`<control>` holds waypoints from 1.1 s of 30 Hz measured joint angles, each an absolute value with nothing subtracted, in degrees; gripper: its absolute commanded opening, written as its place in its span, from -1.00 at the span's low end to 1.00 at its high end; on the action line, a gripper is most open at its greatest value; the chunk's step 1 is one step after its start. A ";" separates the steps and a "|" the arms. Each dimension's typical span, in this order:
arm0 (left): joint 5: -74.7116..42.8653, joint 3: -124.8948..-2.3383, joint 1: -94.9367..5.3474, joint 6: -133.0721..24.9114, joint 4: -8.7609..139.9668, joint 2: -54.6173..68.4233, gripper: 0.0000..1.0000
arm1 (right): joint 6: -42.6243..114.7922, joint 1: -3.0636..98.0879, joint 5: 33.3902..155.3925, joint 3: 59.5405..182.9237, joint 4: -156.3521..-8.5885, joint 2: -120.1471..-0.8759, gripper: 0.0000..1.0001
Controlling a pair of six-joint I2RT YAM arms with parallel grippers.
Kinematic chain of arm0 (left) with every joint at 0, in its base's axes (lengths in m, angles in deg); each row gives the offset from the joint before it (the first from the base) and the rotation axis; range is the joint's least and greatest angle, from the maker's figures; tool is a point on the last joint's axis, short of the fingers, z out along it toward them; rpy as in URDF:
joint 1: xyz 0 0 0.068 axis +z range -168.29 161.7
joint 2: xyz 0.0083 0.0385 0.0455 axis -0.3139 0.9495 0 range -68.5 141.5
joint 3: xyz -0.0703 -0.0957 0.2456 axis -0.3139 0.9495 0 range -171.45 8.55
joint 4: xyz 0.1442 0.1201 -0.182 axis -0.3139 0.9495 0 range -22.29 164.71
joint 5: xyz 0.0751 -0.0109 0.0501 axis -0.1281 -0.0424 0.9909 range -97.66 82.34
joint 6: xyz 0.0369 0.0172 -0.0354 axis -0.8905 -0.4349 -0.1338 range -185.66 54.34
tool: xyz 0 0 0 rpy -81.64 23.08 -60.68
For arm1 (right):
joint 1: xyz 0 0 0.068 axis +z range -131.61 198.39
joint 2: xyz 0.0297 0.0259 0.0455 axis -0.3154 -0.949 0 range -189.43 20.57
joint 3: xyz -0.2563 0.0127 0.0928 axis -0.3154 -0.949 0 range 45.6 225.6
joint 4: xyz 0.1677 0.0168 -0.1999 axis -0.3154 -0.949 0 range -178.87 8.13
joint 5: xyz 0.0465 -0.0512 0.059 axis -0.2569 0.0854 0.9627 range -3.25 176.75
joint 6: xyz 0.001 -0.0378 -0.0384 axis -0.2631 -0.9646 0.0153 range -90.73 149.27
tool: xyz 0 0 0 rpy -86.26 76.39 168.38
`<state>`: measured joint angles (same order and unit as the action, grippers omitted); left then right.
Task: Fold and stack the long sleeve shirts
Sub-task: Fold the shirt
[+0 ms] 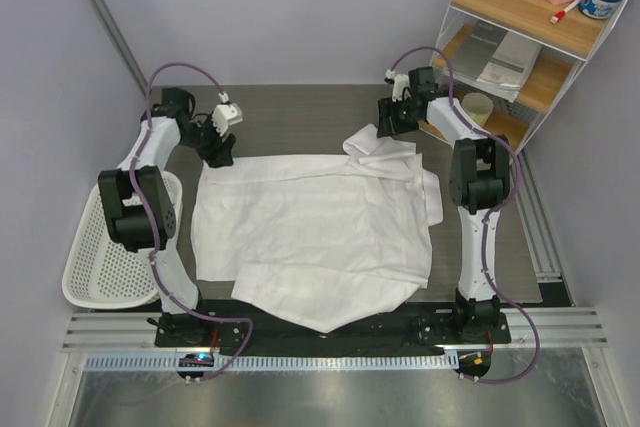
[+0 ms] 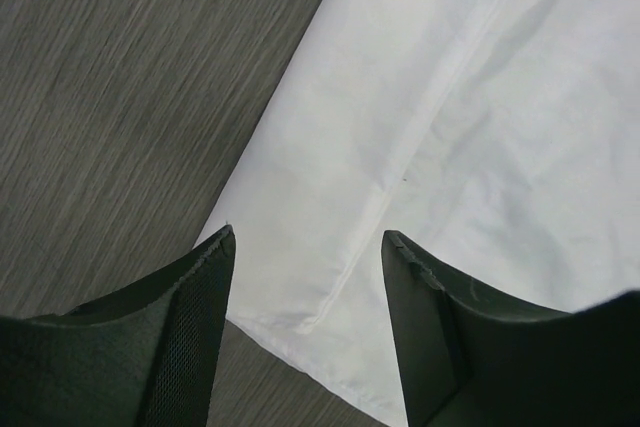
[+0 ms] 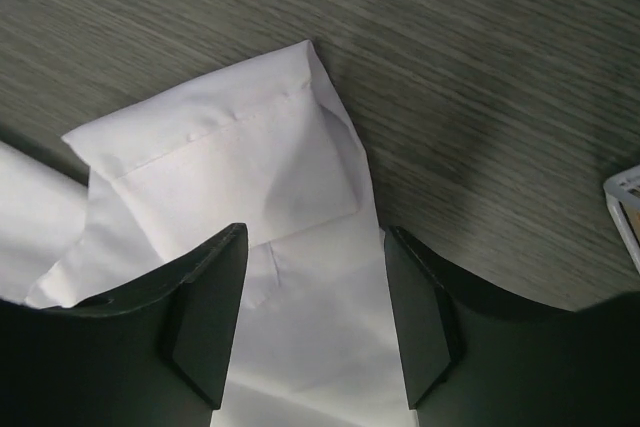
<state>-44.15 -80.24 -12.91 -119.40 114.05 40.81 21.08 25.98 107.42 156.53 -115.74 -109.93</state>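
Observation:
A white long sleeve shirt [image 1: 315, 232] lies spread on the dark table, one part hanging over the near edge. My left gripper [image 1: 218, 150] is open just above the shirt's far left corner; the left wrist view shows that corner and a seam [image 2: 400, 177] between the jaws. My right gripper [image 1: 392, 127] is open over a folded sleeve [image 1: 380, 155] at the shirt's far right; the right wrist view shows the sleeve's cuff [image 3: 240, 172] between the jaws. Neither gripper holds anything.
A white perforated basket [image 1: 105, 257] stands at the left table edge. A wire shelf [image 1: 520, 37] at the back right holds booklets [image 1: 505, 55], a pink object and a jar, close to the right arm.

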 measured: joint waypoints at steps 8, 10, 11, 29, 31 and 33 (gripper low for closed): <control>-45.70 -80.04 -12.91 -117.91 113.73 38.91 0.27 | 21.74 27.27 105.25 159.77 -113.86 -115.98 0.25; -45.88 -79.94 -12.91 -117.91 113.70 38.72 0.28 | 21.74 27.58 104.97 159.81 -113.14 -115.98 0.22; -45.88 -79.87 -12.91 -117.91 113.68 38.72 0.27 | 21.74 27.75 104.82 159.81 -113.05 -116.00 0.22; -45.88 -79.61 -12.91 -117.91 113.62 38.72 0.29 | 18.44 31.05 99.02 157.65 -109.23 -115.54 0.27; -45.86 -79.61 -12.91 -117.93 113.62 38.72 0.30 | 18.31 31.10 98.83 157.12 -109.19 -115.04 0.28; -45.86 -79.61 -12.91 -117.95 113.62 38.72 0.30 | 18.22 31.16 98.85 156.60 -109.27 -114.17 0.29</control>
